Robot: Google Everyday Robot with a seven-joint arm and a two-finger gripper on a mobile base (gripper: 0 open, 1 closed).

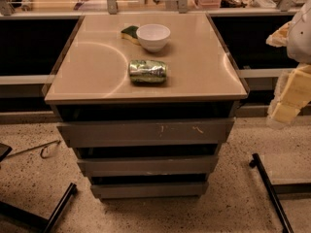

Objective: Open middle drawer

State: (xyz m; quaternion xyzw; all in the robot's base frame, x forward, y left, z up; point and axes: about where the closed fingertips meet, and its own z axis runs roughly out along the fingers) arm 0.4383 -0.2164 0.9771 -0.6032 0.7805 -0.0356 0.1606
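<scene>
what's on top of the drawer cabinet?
On top: white bowl, sponge partly hidden behind it, crushed green can. The gripper is at right edge, off the cabinet.

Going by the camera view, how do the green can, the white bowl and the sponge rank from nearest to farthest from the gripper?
The gripper hangs at the right edge of the view, beside the tabletop.
1. The green can, front centre of the top.
2. The white bowl, further back.
3. The sponge, at the bowl's far left side.

Speckled floor [233,208], tan cabinet top [97,67], warm lt.
</scene>
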